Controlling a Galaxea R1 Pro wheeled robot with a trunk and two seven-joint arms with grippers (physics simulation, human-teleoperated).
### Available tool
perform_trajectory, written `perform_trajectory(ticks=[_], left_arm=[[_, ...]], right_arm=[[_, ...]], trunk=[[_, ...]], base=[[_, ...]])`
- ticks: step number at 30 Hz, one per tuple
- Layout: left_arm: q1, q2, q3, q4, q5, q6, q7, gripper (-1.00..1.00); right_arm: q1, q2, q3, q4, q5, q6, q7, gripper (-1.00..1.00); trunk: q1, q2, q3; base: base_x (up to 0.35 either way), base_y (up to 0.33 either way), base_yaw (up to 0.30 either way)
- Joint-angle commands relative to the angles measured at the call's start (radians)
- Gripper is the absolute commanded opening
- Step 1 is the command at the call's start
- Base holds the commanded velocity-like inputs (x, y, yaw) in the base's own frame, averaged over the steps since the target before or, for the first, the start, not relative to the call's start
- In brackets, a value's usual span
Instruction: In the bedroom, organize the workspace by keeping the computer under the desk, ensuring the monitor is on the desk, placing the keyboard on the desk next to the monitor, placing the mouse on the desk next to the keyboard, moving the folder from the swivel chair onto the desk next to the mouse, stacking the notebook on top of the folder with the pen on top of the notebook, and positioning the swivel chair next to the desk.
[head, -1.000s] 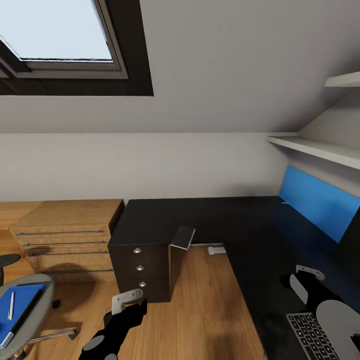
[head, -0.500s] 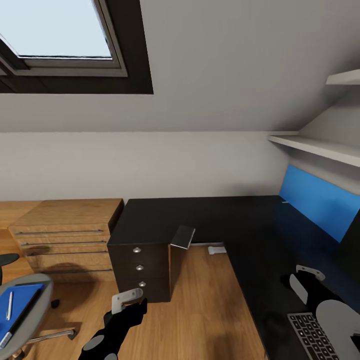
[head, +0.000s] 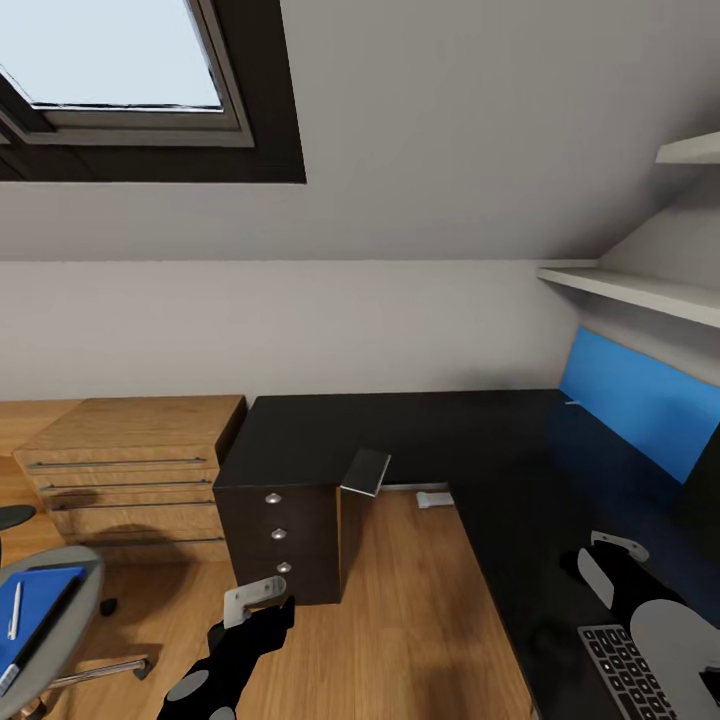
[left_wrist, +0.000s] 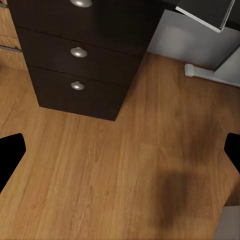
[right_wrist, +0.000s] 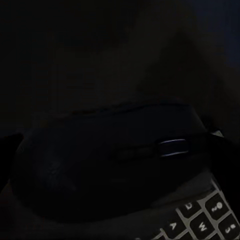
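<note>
Black-topped, the desk (head: 400, 430) carries the keyboard (head: 622, 672) at its near edge, with the mouse (right_wrist: 105, 165) seen close against its keys. Blue, the folder (head: 30, 605) lies on the swivel chair (head: 60, 620). The left gripper (left_wrist: 120, 150) is spread above the floor; the right gripper's (head: 605, 560) state cannot be told.
</note>
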Motion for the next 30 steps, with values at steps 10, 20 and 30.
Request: perform_trajectory(ticks=[10, 20, 30], left_arm=[[-0.001, 0.0, -0.003, 0.0, 0.008, 0.001, 0.009, 1.0], [-0.001, -0.001, -0.003, 0.004, 0.007, 0.001, 0.009, 1.0], [-0.001, -0.001, -0.003, 0.005, 0.007, 0.001, 0.009, 1.0]], right_arm=[[0.0, 0.001, 0.002, -0.005, -0.011, 0.0, -0.005, -1.0], [0.0, 0.003, 0.003, -0.007, -0.011, -0.002, -0.005, -1.0], [0.0, 0.003, 0.004, -0.008, -0.011, -0.003, -0.005, -1.0]], trunk=[[0.039, -0.071, -0.033], [0.077, -0.141, -0.064], [0.115, -0.211, -0.095]], base=[[0.0, 0.0, 0.0], [0.0, 0.0, 0.0], [0.0, 0.0, 0.0]])
